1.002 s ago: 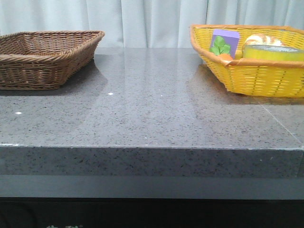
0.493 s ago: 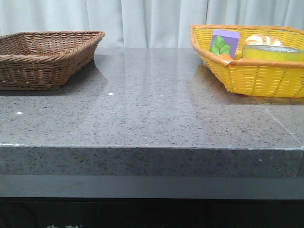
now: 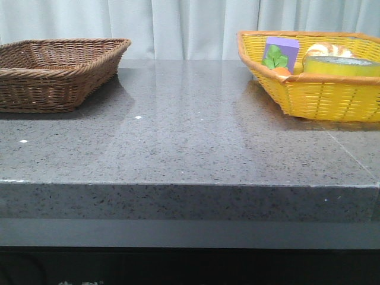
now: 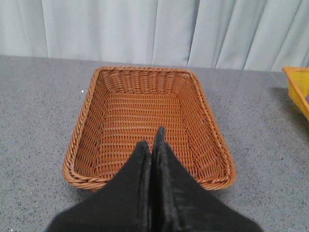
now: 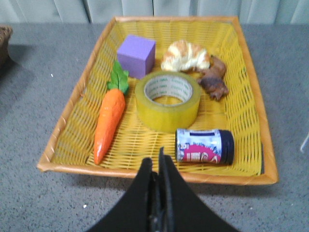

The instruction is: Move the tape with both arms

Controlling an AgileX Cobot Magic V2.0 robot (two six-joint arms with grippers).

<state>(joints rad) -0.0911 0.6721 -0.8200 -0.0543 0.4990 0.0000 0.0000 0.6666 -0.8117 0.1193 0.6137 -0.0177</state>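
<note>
Pre-grasp: right gripper (image 5: pixel 157 166) pressed together (left gripper (image 4: pixel 153 145) too); must spread, drop onto tape (image 5: pixel 168 100) frame-centre in yellow basket (image 5: pixel 251 104).

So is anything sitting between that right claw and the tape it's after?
Partly. The right gripper hangs shut outside the yellow basket, and a small can lies on its side just in front of the tape. The basket's near rim also lies between. From above, the tape is uncovered.
</note>
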